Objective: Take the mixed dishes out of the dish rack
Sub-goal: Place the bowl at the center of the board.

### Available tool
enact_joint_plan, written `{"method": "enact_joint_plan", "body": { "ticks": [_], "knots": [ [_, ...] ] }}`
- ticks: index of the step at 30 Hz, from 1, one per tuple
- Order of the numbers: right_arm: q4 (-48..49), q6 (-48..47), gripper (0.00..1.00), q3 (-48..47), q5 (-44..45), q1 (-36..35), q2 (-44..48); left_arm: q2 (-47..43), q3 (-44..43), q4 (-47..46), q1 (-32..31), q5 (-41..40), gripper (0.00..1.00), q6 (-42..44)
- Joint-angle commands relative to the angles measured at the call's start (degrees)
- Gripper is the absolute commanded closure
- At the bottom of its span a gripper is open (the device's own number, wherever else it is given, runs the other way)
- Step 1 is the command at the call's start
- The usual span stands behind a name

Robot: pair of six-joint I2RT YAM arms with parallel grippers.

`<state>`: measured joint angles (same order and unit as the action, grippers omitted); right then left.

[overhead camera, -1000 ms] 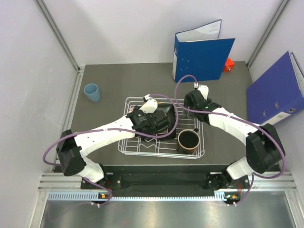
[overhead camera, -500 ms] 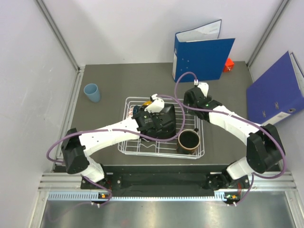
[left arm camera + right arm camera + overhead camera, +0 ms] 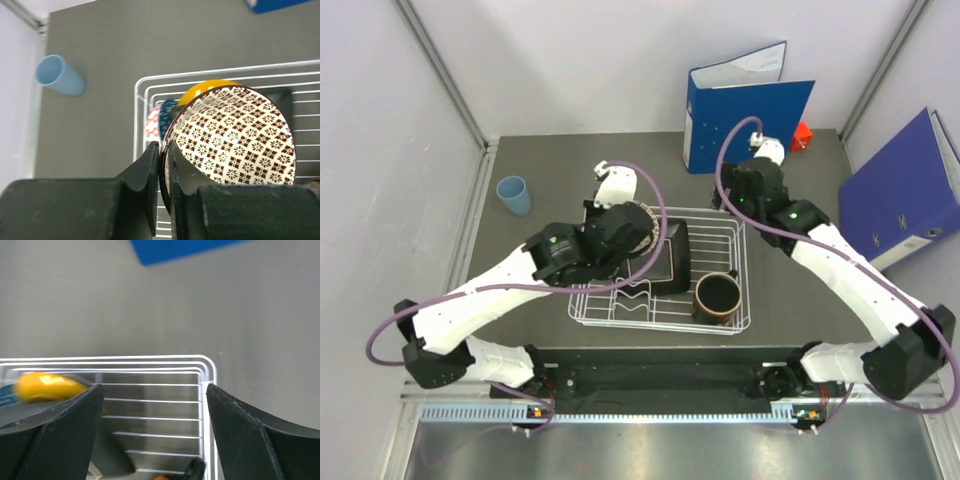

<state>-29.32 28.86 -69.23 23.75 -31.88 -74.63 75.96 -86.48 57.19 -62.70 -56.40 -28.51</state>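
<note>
Hanging over the left end of the dish rack (image 3: 720, 245), the left gripper (image 3: 163, 150) has its fingers pressed together on the rim of a patterned bowl (image 3: 235, 135), white inside with small brown flowers and a dark edge, tipped so its mouth faces the wrist camera. Below and behind that bowl, against the rack's far left corner, sit the yellow dish (image 3: 207, 89) and a blue-and-white bowl (image 3: 159, 117), close to each other and to the wire rim. The black square plate (image 3: 677, 255) stands on edge in the middle of the rack, and the dark brown mug (image 3: 717, 297) sits upright in the near right corner, just inside the wire. The right gripper (image 3: 155, 387) hovers above the far right corner of the rack with its fingers wide apart and nothing between them. The rack lies in the middle of the dark grey counter (image 3: 550, 165). Bare surface shows to its left, where the light blue cup (image 3: 514, 195) stands well apart near the left wall. A strip also lies open between the rack's far side and the upright blue binder (image 3: 745, 115), with the red block (image 3: 803, 137) just beside that binder. To the right, open counter runs toward the leaning blue binder (image 3: 900, 190) by the right wall. White walls close the counter on three sides.
</note>
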Motion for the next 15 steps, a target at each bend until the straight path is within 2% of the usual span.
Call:
{"method": "enact_joint_plan", "body": {
  "ticks": [1, 8, 15],
  "knots": [
    [1.0, -0.8, 0.18, -3.2, -7.1, -0.5, 6.9, -2.4, -2.2, -10.9, 3.0, 7.8, 1.00, 4.0],
    [2.0, 0.0, 0.29, -3.9, -19.2, -0.5, 11.4, 4.4, -5.2, -20.0, 7.1, 14.4, 1.00, 8.3],
    [7.3, 1.3, 0.33, 1.5, -27.3, -1.3, 13.0, 11.0, -8.4, -26.0, 9.3, 21.1, 1.00, 7.8]
  ]
}}
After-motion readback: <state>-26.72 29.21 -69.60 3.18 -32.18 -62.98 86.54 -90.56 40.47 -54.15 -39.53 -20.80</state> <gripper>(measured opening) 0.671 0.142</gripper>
